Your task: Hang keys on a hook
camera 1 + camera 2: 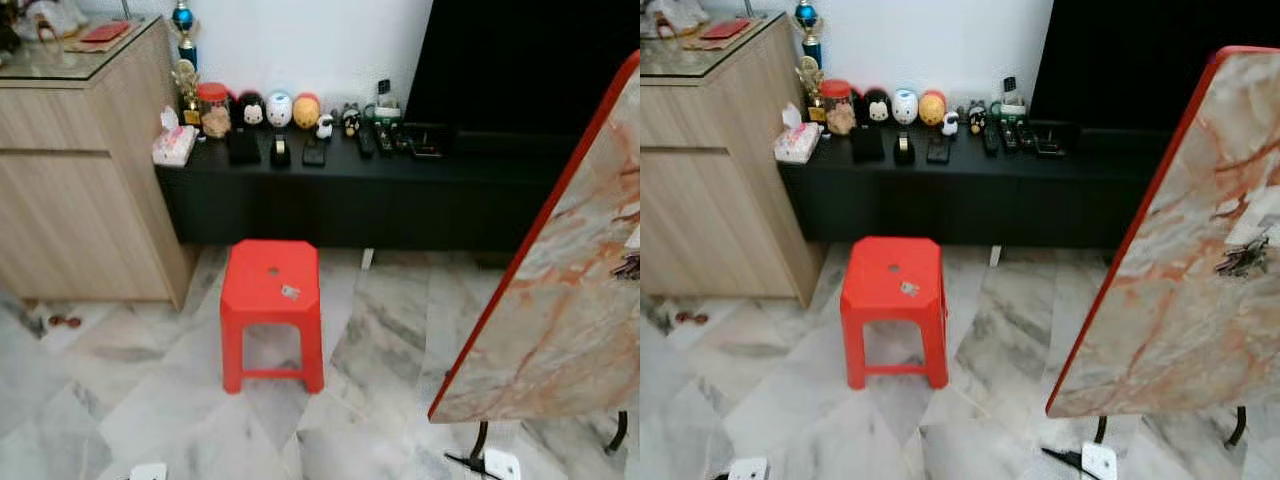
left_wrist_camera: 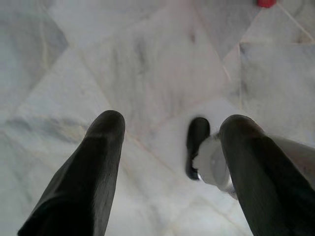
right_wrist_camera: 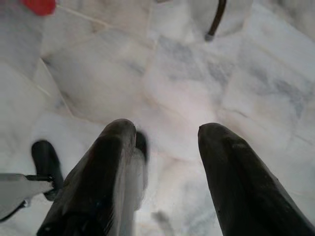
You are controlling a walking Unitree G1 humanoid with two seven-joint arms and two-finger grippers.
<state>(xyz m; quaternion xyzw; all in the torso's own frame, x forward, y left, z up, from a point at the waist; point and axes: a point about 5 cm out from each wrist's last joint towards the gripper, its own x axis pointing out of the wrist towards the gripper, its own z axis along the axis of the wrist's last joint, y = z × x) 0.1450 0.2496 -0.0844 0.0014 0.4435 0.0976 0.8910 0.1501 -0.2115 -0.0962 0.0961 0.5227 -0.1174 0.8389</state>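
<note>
Right eye view: keys [image 1: 1243, 258] on table [image 1: 1160, 300].

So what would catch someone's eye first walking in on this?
Probably the red stool standing alone on the pale marble floor, before a low black cabinet lined with small figurines. Next, the red-edged marble tabletop on the right, where a bunch of keys lies.

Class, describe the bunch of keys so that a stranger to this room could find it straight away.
Start at the big marble-patterned table with a red rim on the right. On its top, near the right edge, lies the bunch of keys. It is the only dark, spiky cluster on that pale veined surface.
</note>
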